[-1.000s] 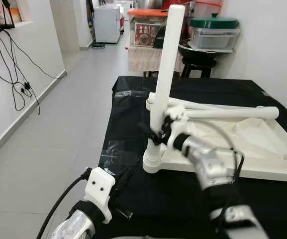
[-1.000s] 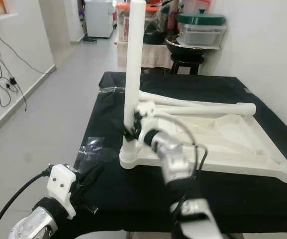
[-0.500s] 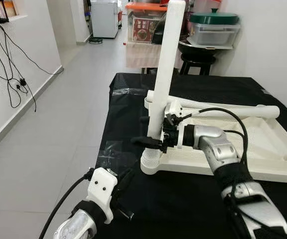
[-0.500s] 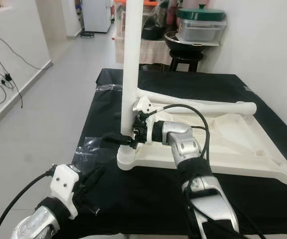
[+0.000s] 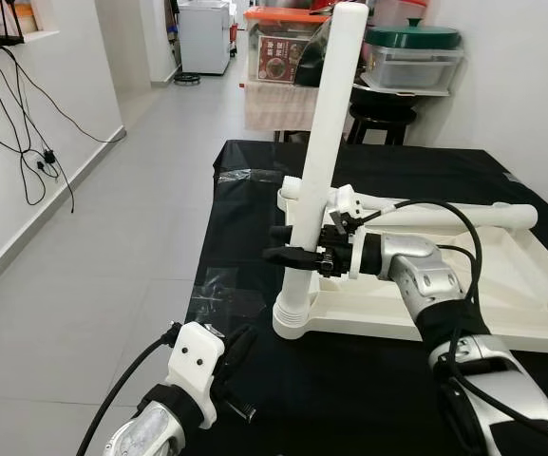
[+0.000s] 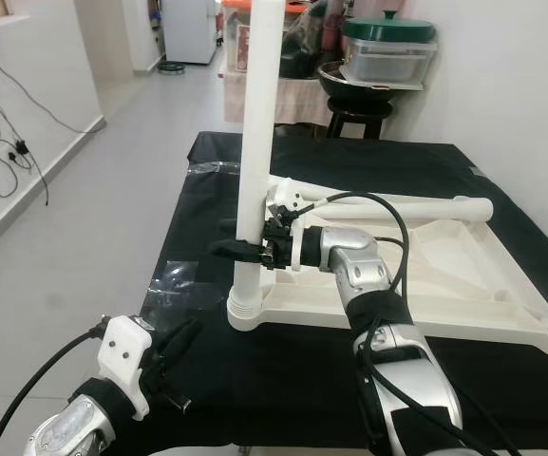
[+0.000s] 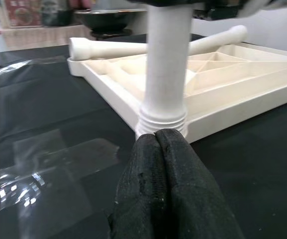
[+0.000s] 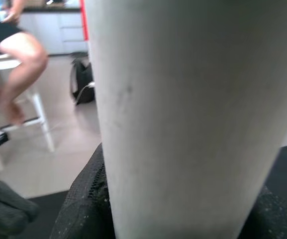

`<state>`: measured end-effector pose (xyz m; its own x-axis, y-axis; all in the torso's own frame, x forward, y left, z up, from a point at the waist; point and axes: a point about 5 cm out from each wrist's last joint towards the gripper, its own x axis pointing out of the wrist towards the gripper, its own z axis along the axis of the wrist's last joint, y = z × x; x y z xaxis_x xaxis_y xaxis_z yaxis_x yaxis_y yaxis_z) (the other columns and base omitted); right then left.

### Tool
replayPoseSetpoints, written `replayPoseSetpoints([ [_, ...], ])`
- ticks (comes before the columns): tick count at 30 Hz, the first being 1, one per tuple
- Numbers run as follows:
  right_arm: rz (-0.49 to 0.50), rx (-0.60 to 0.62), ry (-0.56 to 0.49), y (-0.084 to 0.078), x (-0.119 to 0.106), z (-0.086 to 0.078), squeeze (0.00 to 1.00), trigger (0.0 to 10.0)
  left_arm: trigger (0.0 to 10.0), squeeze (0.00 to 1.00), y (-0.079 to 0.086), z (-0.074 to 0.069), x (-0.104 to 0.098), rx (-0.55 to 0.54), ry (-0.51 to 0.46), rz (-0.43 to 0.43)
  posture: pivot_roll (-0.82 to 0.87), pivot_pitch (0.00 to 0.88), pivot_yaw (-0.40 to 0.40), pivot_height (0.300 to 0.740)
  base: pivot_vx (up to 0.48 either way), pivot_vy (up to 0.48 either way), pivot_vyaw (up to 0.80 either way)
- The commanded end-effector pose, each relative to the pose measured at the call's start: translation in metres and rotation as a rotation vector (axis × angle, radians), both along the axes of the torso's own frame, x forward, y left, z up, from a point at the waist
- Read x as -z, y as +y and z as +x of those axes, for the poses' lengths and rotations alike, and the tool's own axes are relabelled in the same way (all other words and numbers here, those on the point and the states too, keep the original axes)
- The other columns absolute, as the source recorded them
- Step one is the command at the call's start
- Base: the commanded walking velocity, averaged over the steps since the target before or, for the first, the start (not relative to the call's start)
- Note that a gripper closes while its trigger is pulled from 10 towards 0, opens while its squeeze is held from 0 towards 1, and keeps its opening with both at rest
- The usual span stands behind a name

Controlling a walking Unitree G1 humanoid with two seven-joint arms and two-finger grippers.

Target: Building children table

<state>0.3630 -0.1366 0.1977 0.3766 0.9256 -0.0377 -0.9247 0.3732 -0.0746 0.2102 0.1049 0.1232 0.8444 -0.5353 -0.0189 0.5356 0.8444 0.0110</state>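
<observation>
One white table leg (image 5: pixel 319 161) stands near-upright in the corner socket of the upturned tabletop (image 5: pixel 501 285); right hand (image 5: pixel 297 249) pinches its lower shaft. Left hand (image 7: pixel 165 194), pressed together, sits lower, just short of that socket.

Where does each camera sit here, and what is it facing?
Left and right eye views: on the head, looking down at the upturned tabletop; both arms show.
Left wrist view: low, along the left gripper, facing the upright leg.
Right wrist view: pressed against that leg, right gripper around it.
All four share the leg.
</observation>
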Motion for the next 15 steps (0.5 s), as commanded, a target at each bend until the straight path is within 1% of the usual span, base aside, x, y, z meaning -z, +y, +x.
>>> replayPoseSetpoints([
  [1, -0.044, 0.121, 0.007, -0.008, 0.012, 0.000, 0.00, 0.0, 10.0, 0.00, -0.001, -0.002, 0.002, 0.008, 0.000, -0.002, 0.08, 0.000, -0.085, 0.740, 0.000, 0.000, 0.00],
  [2, -0.044, 0.121, 0.007, -0.008, 0.012, 0.000, 0.00, 0.0, 10.0, 0.00, -0.001, -0.002, 0.002, 0.008, 0.000, -0.002, 0.08, 0.000, -0.085, 0.740, 0.000, 0.000, 0.00],
  [3, -0.058, 0.257, 0.030, -0.008, 0.022, 0.000, 0.00, 0.0, 10.0, 0.00, -0.001, -0.002, 0.002, 0.007, -0.001, -0.001, 0.08, 0.000, -0.092, 0.740, 0.000, 0.000, 0.00],
  [4, -0.074, 0.578, 0.032, -0.008, 0.030, 0.006, 0.00, 0.0, 10.0, 0.00, 0.000, -0.003, 0.002, 0.006, -0.002, 0.001, 0.08, 0.000, -0.094, 0.740, 0.000, 0.000, 0.00],
  [5, 0.045, 0.743, 0.273, 0.030, 0.055, -0.034, 0.00, 0.0, 10.0, 0.00, 0.002, -0.003, 0.000, 0.004, -0.004, 0.004, 0.08, 0.016, -0.089, 0.740, 0.000, 0.000, 0.00],
  [6, 0.045, 0.743, 0.273, 0.030, 0.055, -0.034, 0.00, 0.0, 10.0, 0.00, 0.002, -0.003, 0.000, 0.004, -0.004, 0.004, 0.08, 0.016, -0.089, 0.740, 0.000, 0.000, 0.00],
  [7, 0.058, 0.797, 0.273, 0.037, 0.059, -0.045, 0.00, 0.0, 10.0, 0.00, 0.003, -0.003, 0.000, 0.004, -0.004, 0.005, 0.07, 0.013, -0.073, 0.740, 0.000, 0.000, 0.00],
  [8, 0.064, 0.805, 0.255, 0.041, 0.060, -0.051, 0.00, 0.0, 10.0, 0.00, 0.003, -0.003, 0.000, 0.003, -0.004, 0.005, 0.06, 0.009, -0.068, 0.740, 0.000, 0.000, 0.00],
  [9, 0.064, 0.805, 0.255, 0.041, 0.060, -0.051, 0.00, 0.0, 10.0, 0.00, 0.003, -0.003, 0.000, 0.003, -0.004, 0.005, 0.06, 0.009, -0.068, 0.740, 0.000, 0.000, 0.00],
  [11, 0.062, 0.744, 0.276, 0.052, 0.071, -0.050, 0.00, 0.0, 10.0, 0.00, 0.003, -0.003, 0.001, 0.000, -0.004, 0.005, 0.07, 0.000, -0.064, 0.740, 0.000, 0.000, 0.00],
  [12, 0.057, 0.726, 0.250, 0.053, 0.071, -0.046, 0.00, 0.0, 10.0, 0.00, 0.003, -0.003, 0.001, 0.001, -0.001, 0.010, 0.08, 0.000, -0.067, 0.740, 0.000, 0.000, 0.00],
  [13, 0.057, 0.726, 0.250, 0.053, 0.071, -0.046, 0.00, 0.0, 10.0, 0.00, 0.003, -0.003, 0.001, 0.001, -0.001, 0.010, 0.08, 0.000, -0.067, 0.740, 0.000, 0.000, 0.00],
  [15, 0.040, 0.743, 0.200, 0.049, 0.067, -0.036, 0.00, 0.0, 10.0, 0.00, 0.003, -0.002, 0.001, -0.001, 0.001, 0.013, 0.08, 0.000, -0.067, 0.740, 0.000, 0.000, 0.00],
])
